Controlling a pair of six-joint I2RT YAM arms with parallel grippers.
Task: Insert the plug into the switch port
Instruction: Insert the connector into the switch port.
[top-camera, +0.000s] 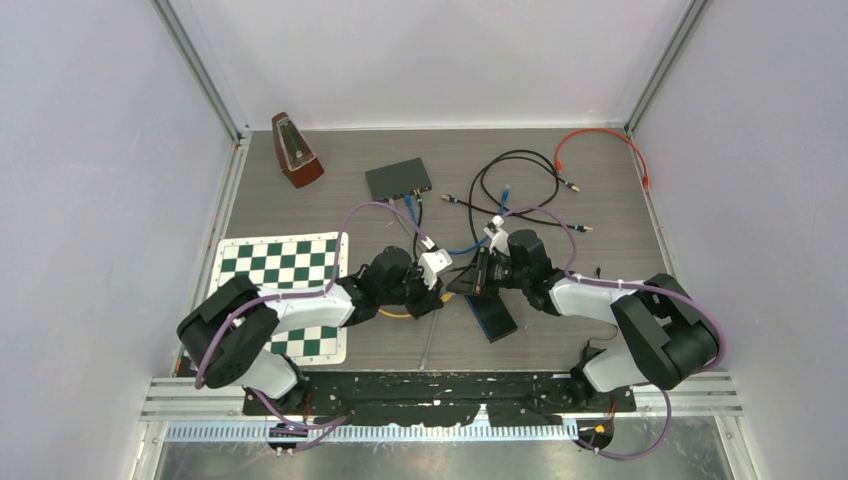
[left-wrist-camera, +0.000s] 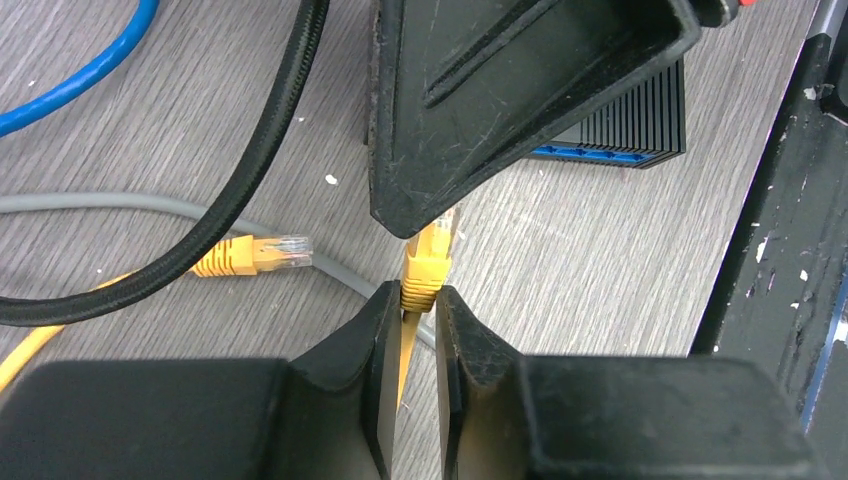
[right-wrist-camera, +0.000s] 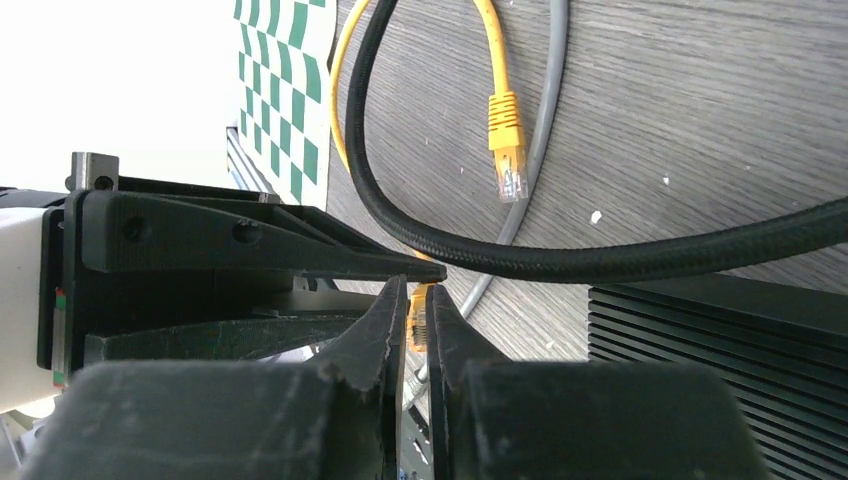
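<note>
- One chessboard mat (top-camera: 280, 262) and one metronome (top-camera: 296, 150) sit far left.
- Two yellow plugs: the loose plug (left-wrist-camera: 255, 254) lies on the table (left-wrist-camera: 600, 260); the left gripper (left-wrist-camera: 418, 292) pinches the held plug (left-wrist-camera: 430, 262) by its boot.
- The right gripper (right-wrist-camera: 417, 290), fingers nearly together, nips that plug's tip.
- Two switches: the far switch (top-camera: 398, 178) at the back, the near switch (top-camera: 497, 320) beside the right gripper.

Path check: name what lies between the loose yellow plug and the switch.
A black braided cable crosses between the loose yellow plug and the switch; right wrist view.
</note>
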